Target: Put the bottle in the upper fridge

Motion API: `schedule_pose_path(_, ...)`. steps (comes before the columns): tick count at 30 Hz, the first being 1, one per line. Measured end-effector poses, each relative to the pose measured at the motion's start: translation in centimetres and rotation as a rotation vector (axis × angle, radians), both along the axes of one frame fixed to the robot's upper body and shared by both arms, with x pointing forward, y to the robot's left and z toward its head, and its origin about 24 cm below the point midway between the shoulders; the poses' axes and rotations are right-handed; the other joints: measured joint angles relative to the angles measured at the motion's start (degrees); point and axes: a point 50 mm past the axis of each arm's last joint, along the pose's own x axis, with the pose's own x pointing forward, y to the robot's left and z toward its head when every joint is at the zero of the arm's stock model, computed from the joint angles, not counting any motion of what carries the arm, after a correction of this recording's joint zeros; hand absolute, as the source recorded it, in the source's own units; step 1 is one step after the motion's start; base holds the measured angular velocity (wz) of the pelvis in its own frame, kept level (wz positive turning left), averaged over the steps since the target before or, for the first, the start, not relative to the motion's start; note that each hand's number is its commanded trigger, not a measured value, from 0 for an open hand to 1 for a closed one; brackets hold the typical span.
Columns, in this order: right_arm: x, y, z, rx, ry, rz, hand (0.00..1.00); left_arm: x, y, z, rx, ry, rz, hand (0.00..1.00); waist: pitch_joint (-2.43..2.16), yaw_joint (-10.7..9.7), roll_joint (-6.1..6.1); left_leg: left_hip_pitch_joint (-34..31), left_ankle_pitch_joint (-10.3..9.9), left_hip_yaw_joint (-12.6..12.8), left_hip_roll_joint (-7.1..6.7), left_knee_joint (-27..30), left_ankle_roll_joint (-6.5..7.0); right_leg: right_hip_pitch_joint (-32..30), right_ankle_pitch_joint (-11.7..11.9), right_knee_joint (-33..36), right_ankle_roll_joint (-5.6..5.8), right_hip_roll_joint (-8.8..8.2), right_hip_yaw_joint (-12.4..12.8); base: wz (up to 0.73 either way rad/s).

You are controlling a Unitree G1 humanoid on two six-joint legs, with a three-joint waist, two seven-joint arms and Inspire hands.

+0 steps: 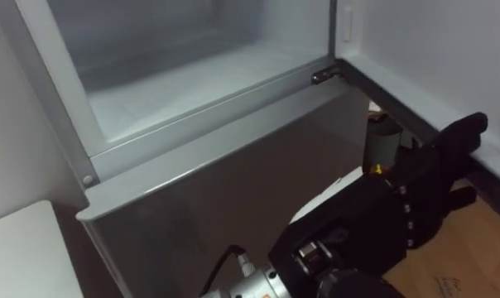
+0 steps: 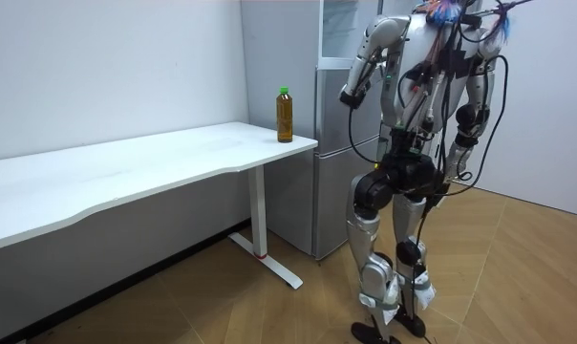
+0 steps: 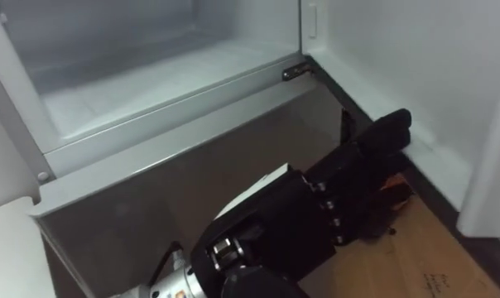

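Observation:
The bottle, amber with a green cap, stands upright on the corner of the white table nearest the fridge, with neither hand on it. I stand facing the fridge. Its upper compartment is open, white and bare inside. My left hand comes in from the bottom, its straight dark fingers reaching right toward the open upper door. It holds nothing. My right hand hangs by my side.
The lower fridge door is grey and closed, just below the open compartment. The table's corner lies at my lower left. A small grey cylinder shows behind my left hand. Wooden floor lies at the lower right.

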Motion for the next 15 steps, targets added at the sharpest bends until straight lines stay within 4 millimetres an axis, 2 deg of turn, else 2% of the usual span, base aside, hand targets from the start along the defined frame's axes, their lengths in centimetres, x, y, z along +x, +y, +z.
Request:
schedule_pose_path(5, 0.0, -0.3, 0.1, -0.01, 0.001, 0.0, 0.0, -0.2, -0.5, 0.2, 0.009, -0.016, -0.027, 0.0, -0.11, -0.96, 0.34, 0.01, -0.25, 0.04, 0.45, 0.03, -0.52, 0.03, 0.26, -0.52, -0.39, 0.46, 0.14, -0.08)
schedule_pose_path(6, 0.0, -0.5, 0.1, -0.013, 0.001, 0.001, 0.0, -0.2, -0.5, 0.3, 0.009, -0.02, -0.028, 0.0, -0.05, -0.99, 0.62, 0.14, -0.54, 0.04, 0.72, 0.04, -1.01, 0.03, 0.32, -0.56, -0.48, 0.71, 0.12, -0.14)
schedule_pose_path(10, 0.0, -1.1, 0.3, -0.025, -0.002, 0.005, 0.0, -0.1, -0.6, 0.2, 0.011, -0.014, -0.028, 0.0, 0.02, -1.03, 1.07, 0.29, -0.56, -0.05, 0.88, 0.11, -1.1, 0.05, 0.4, -0.43, -0.62, 0.75, -0.22, -0.12)
schedule_pose_path(15, -0.2, -1.1, 0.3, -0.021, 0.003, 0.016, 0.0, 0.0, -0.6, 0.1, -0.001, 0.014, -0.04, 0.0, 0.05, -0.8, 1.04, 0.27, -0.44, -0.4, 1.07, -0.04, -1.31, 0.23, 0.5, -0.35, -0.79, 0.7, -2.42, 0.06)
